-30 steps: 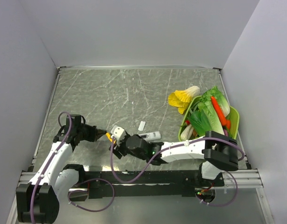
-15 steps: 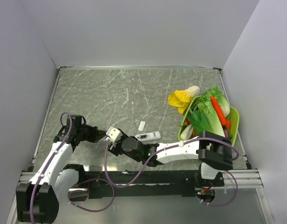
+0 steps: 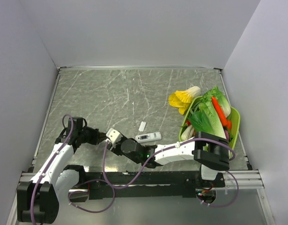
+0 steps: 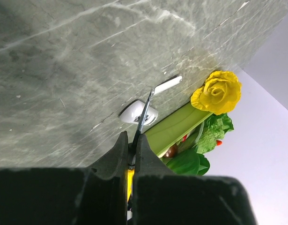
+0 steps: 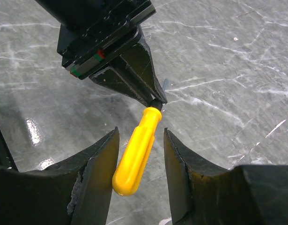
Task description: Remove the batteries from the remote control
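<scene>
Grey marbled table [image 3: 111, 93]: green basket [image 3: 235, 121] apparently holds toy vegetables [image 3: 209, 115]; left gripper [image 4: 132, 143] clamps yellow tool [image 5: 134, 159], right gripper [image 5: 141, 132] spread around it.

No writing is legible anywhere; marks on the remote control [image 3: 148, 137], perhaps button labels, are too small to read.

On table [image 3: 97, 98]: remote control [image 3: 148, 137] near front centre | flat plate [image 3: 142, 126] just behind it, apart | basket [image 3: 234, 123] at right edge, vegetables [image 3: 209, 115] in it | flower [image 3: 180, 99] beside basket's rear left corner | tool [image 5: 136, 157] left of the remote control, between fingers of right gripper [image 5: 141, 130], its shaft in left gripper [image 5: 155, 99].
</scene>
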`<state>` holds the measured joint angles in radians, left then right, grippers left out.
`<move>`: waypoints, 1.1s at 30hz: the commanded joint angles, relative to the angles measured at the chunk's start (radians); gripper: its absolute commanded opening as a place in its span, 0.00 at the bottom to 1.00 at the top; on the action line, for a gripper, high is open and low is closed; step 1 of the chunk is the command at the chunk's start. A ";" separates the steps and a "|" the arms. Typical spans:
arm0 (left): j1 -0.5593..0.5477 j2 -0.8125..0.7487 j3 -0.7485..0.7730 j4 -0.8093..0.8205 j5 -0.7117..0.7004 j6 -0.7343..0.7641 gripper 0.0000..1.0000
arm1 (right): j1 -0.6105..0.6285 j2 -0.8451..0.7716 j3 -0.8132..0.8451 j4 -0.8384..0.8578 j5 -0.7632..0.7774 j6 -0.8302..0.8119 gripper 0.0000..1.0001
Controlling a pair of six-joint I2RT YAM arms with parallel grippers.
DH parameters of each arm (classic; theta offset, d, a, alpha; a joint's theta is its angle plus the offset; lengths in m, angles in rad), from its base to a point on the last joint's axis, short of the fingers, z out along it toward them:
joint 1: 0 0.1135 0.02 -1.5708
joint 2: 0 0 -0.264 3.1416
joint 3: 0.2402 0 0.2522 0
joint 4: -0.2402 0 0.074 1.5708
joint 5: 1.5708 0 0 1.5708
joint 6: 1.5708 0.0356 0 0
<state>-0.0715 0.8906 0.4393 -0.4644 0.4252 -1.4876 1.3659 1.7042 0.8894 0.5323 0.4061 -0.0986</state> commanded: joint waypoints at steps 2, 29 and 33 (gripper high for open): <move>-0.005 0.004 -0.005 0.035 0.040 -0.027 0.01 | 0.009 0.046 0.019 0.021 0.030 0.011 0.50; -0.013 -0.117 0.019 0.074 -0.017 0.153 0.90 | -0.089 -0.129 -0.033 -0.144 0.068 0.158 0.00; -0.014 -0.144 0.044 0.128 -0.101 0.321 0.86 | -0.159 -0.318 -0.079 -0.415 0.028 0.241 0.00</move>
<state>-0.0818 0.7746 0.4294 -0.3996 0.4088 -1.3518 1.2720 1.6169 0.8406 0.3363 0.4492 0.0341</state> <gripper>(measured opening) 0.887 0.279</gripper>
